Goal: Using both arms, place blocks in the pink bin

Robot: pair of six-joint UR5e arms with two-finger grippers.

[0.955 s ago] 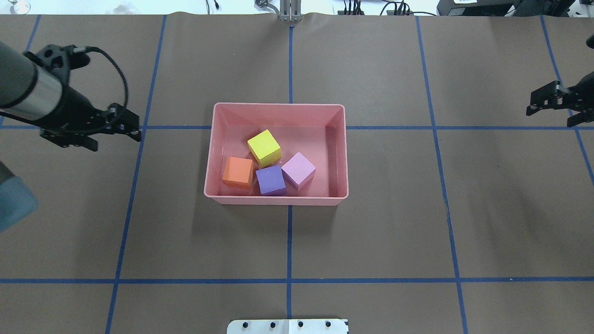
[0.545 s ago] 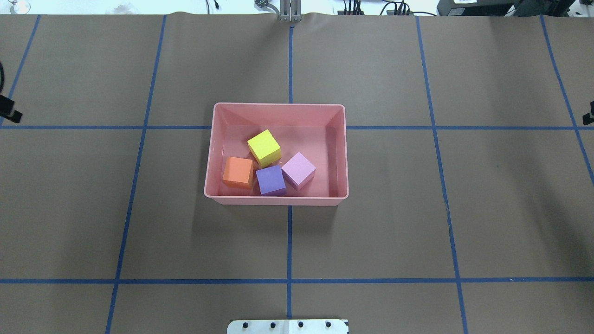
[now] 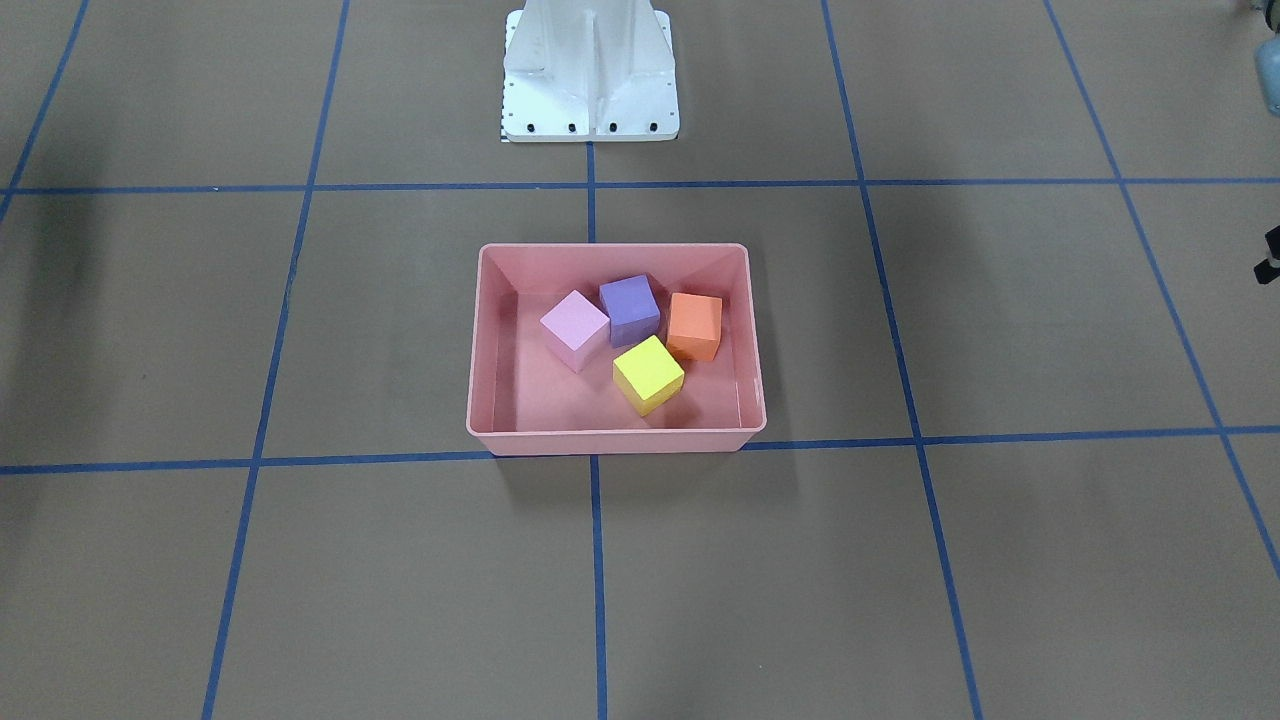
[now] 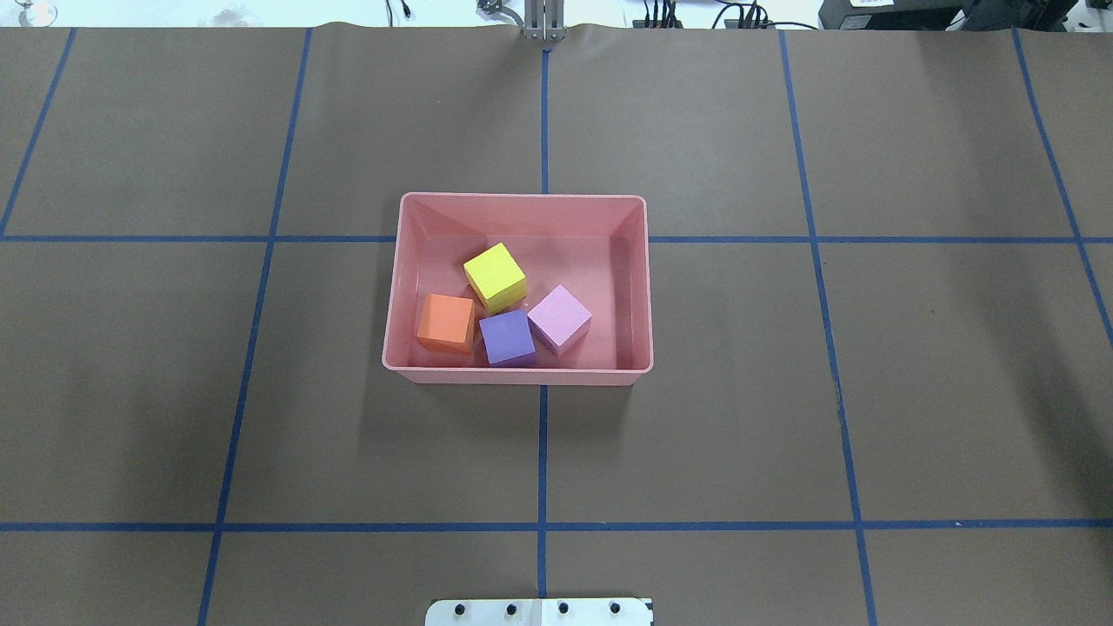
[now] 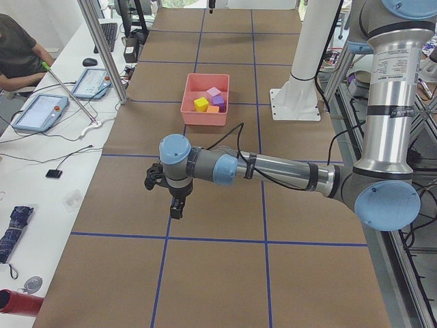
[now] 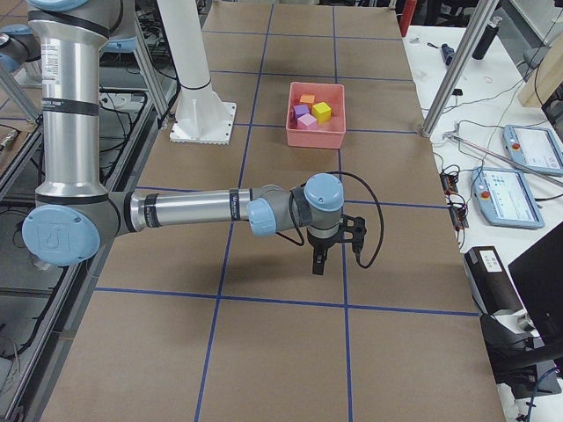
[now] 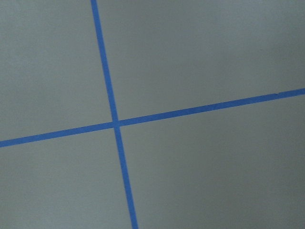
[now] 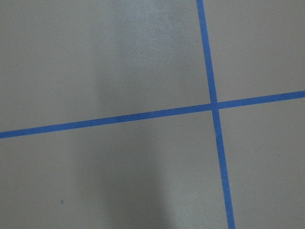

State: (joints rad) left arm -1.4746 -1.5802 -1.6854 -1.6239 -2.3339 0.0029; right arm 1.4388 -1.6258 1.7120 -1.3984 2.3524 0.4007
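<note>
The left gripper point(image 5: 176, 210) is being held high over the table point(image 5: 225, 273), fingers pointing down. It is spread open. A crossing of blue tape point(image 7: 114, 125) is being framed beneath it by its wrist camera. The bin point(image 5: 203, 117) is being seen well apart from this gripper, farther along the table toward the robot's right.

The right gripper point(image 6: 318, 266) is likewise being held high with its fingers down, and it is spread open too. The bin point(image 6: 314, 139) is being seen well apart from it, toward the robot's left, so it is lying between the two grippers.

All four blocks are being held inside the bin point(image 4: 517, 376). The orange block point(image 4: 446, 321) is lying on the left gripper's side, and the pink block point(image 4: 559, 318) on the right gripper's side. The purple block point(image 4: 507, 337) is lying between them, and the yellow block point(image 4: 495, 276) just beyond, farther from the robot.
</note>
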